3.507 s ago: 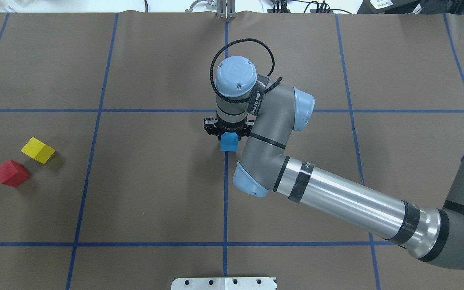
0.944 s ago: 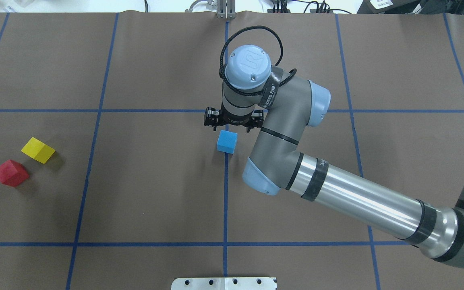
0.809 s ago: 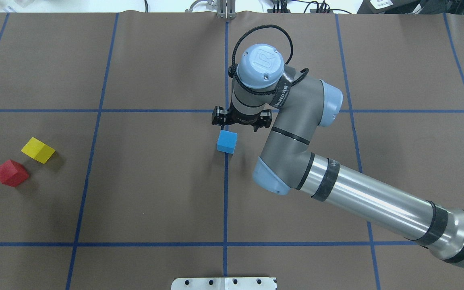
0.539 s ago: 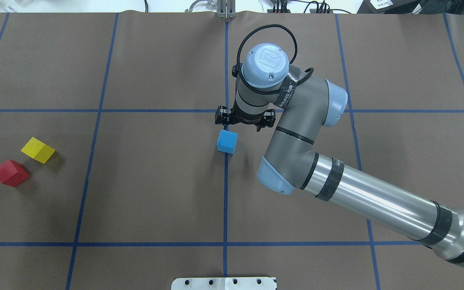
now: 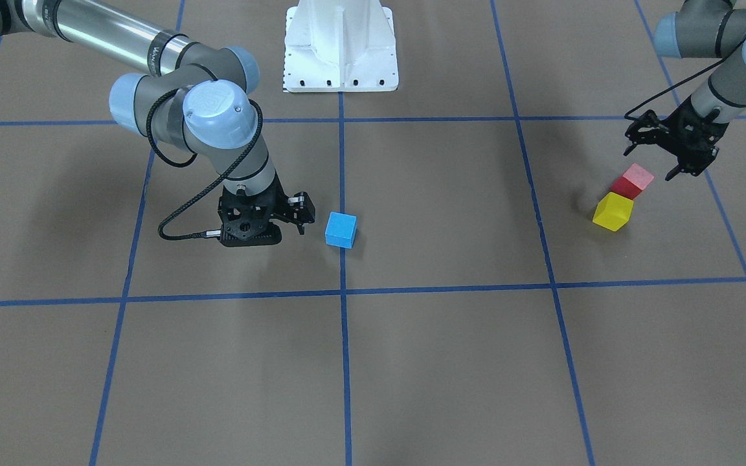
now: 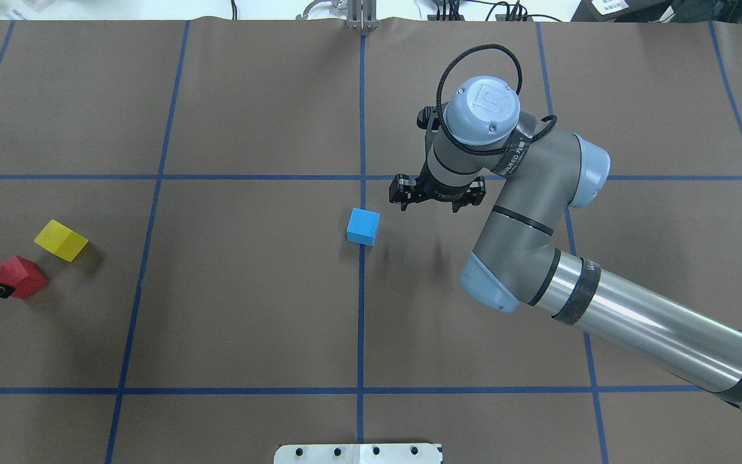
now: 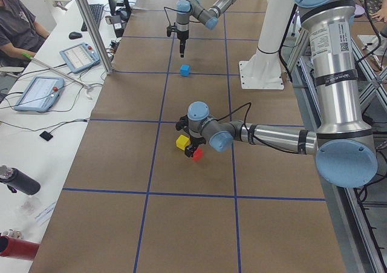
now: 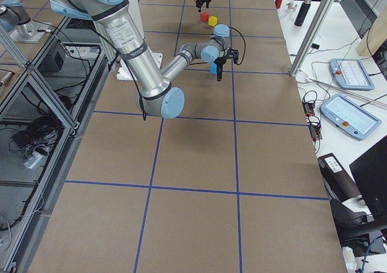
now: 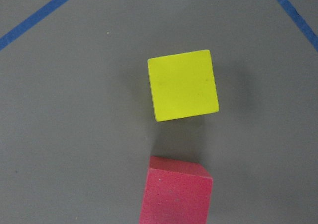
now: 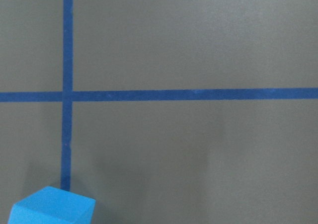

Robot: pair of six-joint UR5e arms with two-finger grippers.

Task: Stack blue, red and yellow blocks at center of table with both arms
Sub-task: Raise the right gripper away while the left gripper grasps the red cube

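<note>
Now my left gripper (image 5: 650, 162), jaws apart, hovers seemingly over the red block (image 5: 632, 181) on the left side of the table (image 5: 412, 362); a finger could clip the neighbouring yellow block (image 5: 612, 211). Blue block (image 6: 363, 226) sits centre, right gripper (image 6: 437, 195) spread.

The brown table (image 6: 248, 309) carries a blue block (image 6: 363, 227), red block (image 6: 24, 277) and yellow block (image 6: 60, 240).

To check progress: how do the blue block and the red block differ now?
The blue block sits alone on the middle tape line; the red block lies aside, next to the yellow block. The right gripper is clear of the blue block; the left gripper hovers near the red block. Both rest on the table.
</note>
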